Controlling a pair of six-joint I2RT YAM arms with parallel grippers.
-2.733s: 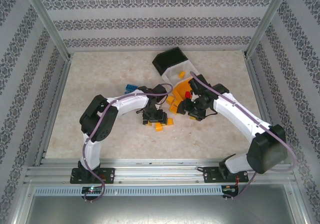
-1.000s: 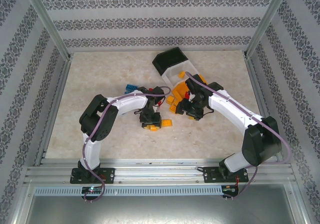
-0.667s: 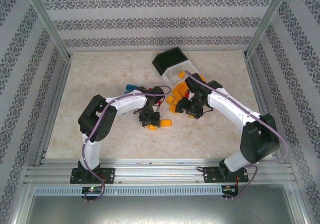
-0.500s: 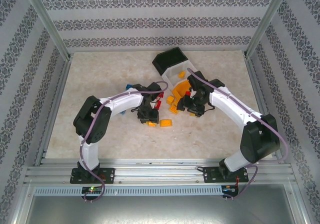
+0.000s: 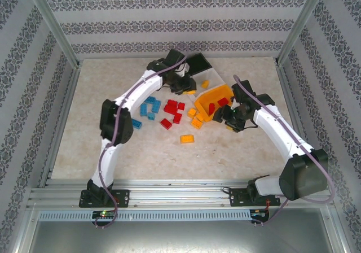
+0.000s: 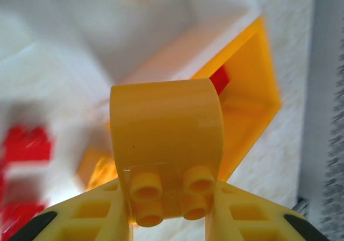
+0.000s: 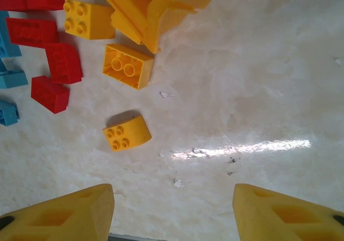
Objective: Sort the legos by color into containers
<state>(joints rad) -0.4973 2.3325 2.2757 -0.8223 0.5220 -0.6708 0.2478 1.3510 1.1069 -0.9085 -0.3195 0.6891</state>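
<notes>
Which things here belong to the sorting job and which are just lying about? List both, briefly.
Job: blue bricks, red bricks, loose yellow bricks, curved yellow brick shut in the left gripper, open right gripper, black bin, white bin, orange bin.
Not the job: table, aluminium frame, patterned walls.

Most legos (image 5: 172, 109) lie on table (image 5: 158, 157) before containers (image 5: 210, 96)

A beige marbled tabletop (image 7: 258, 63) is seen beneath the right gripper (image 7: 172, 214); a glare streak (image 7: 252, 147) and dark specks (image 7: 231, 160) are noted ahead of it. Patterned wall panels (image 5: 169, 24) are located beyond the left gripper (image 5: 186, 85), and aluminium rails (image 5: 180, 196) behind both.
</notes>
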